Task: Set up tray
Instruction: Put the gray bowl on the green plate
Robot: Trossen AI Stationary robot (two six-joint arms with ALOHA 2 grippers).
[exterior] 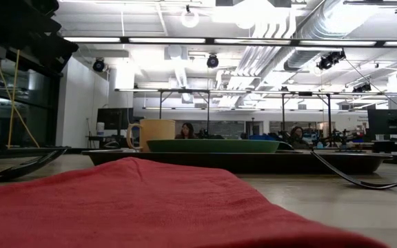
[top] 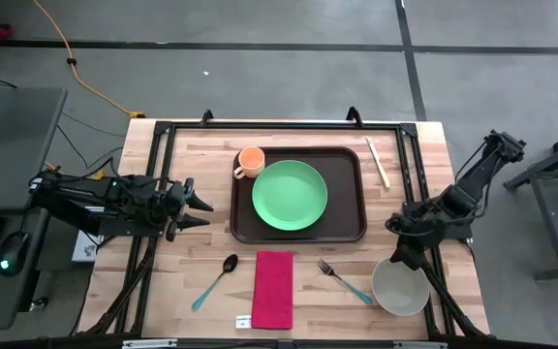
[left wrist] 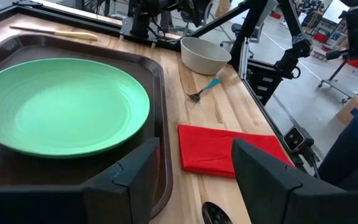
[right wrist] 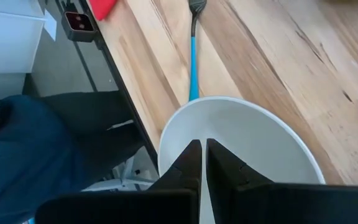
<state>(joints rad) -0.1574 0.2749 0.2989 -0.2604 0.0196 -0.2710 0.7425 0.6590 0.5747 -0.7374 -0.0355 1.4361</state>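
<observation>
The dark brown tray (top: 298, 231) lies at the table's middle. On it rest a green plate (top: 290, 194) and, at its far left corner, an orange cup (top: 250, 161). In front of the tray lie a spoon (top: 216, 281), a red napkin (top: 272, 288) and a blue-handled fork (top: 345, 281). A white bowl (top: 400, 288) stands at the near right. My right gripper (right wrist: 202, 144) is shut and hangs over the bowl's far side (top: 402, 252); I see no touch. My left gripper (top: 200, 206) stands open left of the tray, pointing across the tray's near edge (left wrist: 160, 162) toward the table's right.
A knife lies right of the tray's far corner. A black frame (top: 279, 126) runs round the table top. Bare wood shows between the tray and the bowl. A desk with a keyboard and mouse (top: 8, 254) stands left of the table.
</observation>
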